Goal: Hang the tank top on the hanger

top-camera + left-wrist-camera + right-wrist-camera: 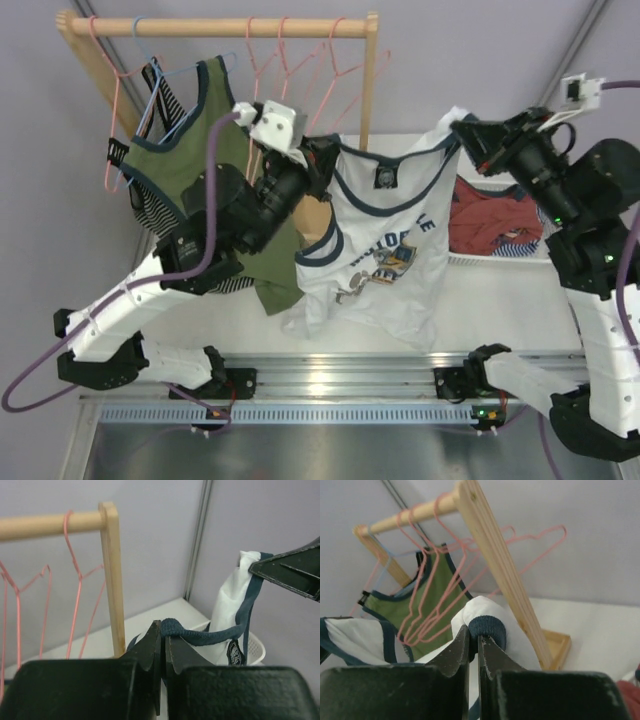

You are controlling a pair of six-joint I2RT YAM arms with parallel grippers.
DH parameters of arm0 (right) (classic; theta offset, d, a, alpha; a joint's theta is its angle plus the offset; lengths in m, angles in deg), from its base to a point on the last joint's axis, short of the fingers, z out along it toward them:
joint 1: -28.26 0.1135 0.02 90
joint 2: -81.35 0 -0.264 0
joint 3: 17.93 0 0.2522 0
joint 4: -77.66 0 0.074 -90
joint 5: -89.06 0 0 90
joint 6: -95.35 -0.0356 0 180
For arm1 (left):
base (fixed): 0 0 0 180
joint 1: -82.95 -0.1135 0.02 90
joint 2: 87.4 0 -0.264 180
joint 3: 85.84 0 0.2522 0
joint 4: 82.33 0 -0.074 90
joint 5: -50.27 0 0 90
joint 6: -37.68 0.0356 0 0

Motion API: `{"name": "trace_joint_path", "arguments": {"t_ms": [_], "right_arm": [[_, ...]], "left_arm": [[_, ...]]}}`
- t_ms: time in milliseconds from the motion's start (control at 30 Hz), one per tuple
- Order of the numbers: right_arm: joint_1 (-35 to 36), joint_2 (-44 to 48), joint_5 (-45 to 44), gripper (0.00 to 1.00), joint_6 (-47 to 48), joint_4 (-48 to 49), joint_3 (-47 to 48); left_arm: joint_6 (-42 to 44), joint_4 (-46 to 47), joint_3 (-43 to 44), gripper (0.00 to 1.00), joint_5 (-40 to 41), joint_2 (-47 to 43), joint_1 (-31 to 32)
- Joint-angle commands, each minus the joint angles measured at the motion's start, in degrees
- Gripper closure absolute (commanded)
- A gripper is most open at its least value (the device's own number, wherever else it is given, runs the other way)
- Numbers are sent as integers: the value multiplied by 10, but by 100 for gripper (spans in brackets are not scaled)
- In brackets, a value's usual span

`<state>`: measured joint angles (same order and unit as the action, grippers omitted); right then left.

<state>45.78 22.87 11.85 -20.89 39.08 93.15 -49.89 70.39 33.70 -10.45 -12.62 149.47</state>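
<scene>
Above the tabletop (520, 300), the left gripper (322, 160) and right gripper (462, 128) are each pinching a navy-trimmed strap of the tank top (380, 240), stretching it open near pink hangers (74, 611).

White table (520, 300) carries wooden clothes rack (371, 90) standing at 12 o'clock and white basket (500, 259) at 2 o'clock, with red garment (490, 215) inside.
</scene>
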Motion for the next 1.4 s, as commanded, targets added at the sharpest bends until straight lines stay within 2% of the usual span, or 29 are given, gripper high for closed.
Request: {"name": "trace_joint_path", "arguments": {"t_ms": [0,200,400,567,700,867,1000,1067,1267,1367], "right_arm": [[4,38,14,100,-16,19,-89],[6,106,2,100,-25,-18,-276],[32,165,-79,100,-57,-98,-417],[151,181,-238,100,-148,-115,-505],[218,159,-304,100,-233,-81,-562],[238,121,-364,100,-297,-46,-621],[237,114,-373,100,-316,-23,-642],[237,102,-369,94,-317,-16,-639],[250,93,-354,59,-300,9,-602],[255,105,-340,44,-280,6,-584]], "left_arm": [[-71,2,-118,100,47,-38,1],[-230,-53,-319,100,82,-97,0],[-378,-126,-459,100,72,-140,1],[-456,-153,-505,100,55,-136,1],[-487,-146,-535,100,46,-107,1],[-516,-133,-549,100,16,-66,1],[-535,-117,-596,100,23,-34,0],[-546,-114,-616,100,23,-25,-3],[-560,-105,-641,98,17,-24,-6],[-561,-113,-644,97,21,-25,-16]]}}
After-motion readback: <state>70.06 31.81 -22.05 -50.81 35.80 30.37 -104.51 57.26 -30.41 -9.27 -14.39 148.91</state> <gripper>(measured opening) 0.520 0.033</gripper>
